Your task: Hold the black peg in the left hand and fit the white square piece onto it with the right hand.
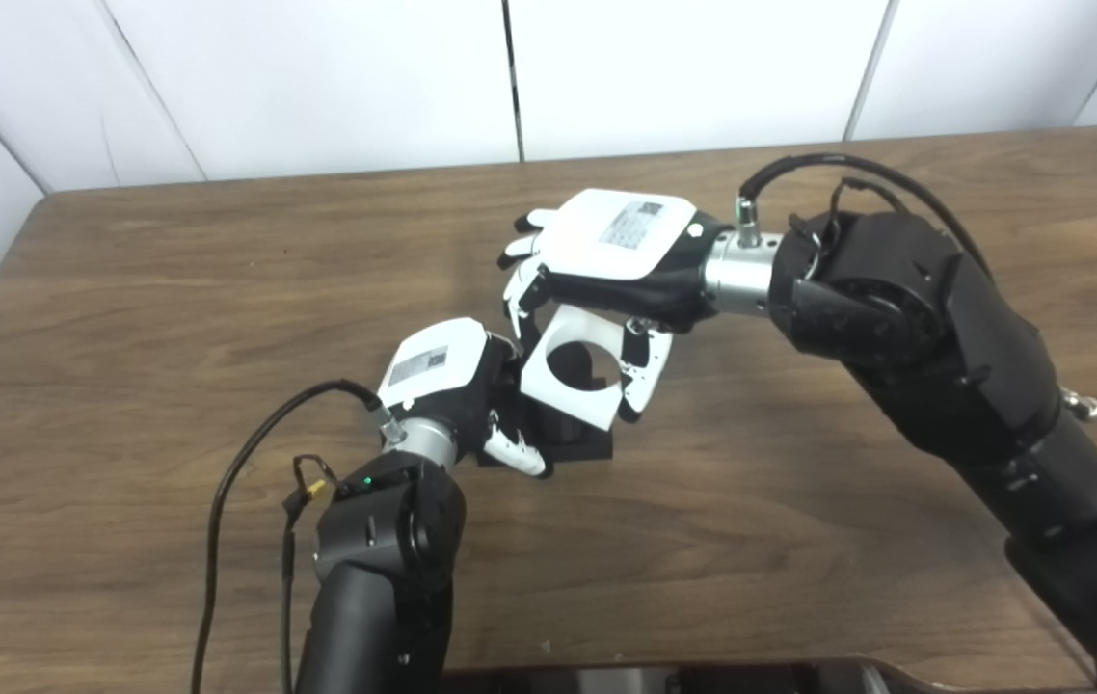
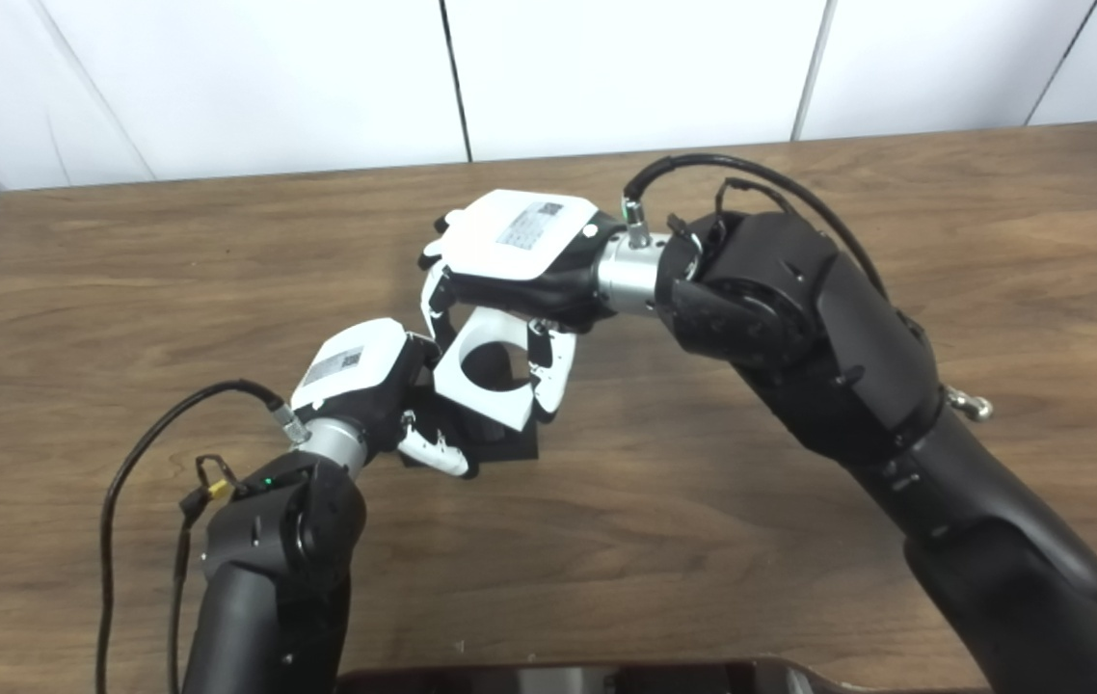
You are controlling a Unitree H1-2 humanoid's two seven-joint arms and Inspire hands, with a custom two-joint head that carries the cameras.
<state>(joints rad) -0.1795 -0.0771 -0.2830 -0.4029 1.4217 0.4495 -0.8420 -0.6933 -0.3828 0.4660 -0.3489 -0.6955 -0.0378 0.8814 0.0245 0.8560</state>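
A white square piece (image 1: 575,377) with a round hole hangs tilted in my right hand (image 1: 611,253), held between fingers and thumb. Directly beneath it stands the black peg (image 1: 575,436) on its square black base, gripped from the left by my left hand (image 1: 457,381). Through the hole I see the dark top of the peg. The piece's lower edge sits level with the peg's upper part; whether it is over the peg or just above it is hidden. The same pair appears in the right eye view, the white piece (image 2: 489,380) above the black base (image 2: 510,441).
The brown wooden table (image 1: 173,318) spreads out on all sides, with a white panelled wall behind its far edge. A black cable (image 1: 250,453) loops out from my left wrist. A dark object's rim (image 1: 703,675) shows at the bottom edge.
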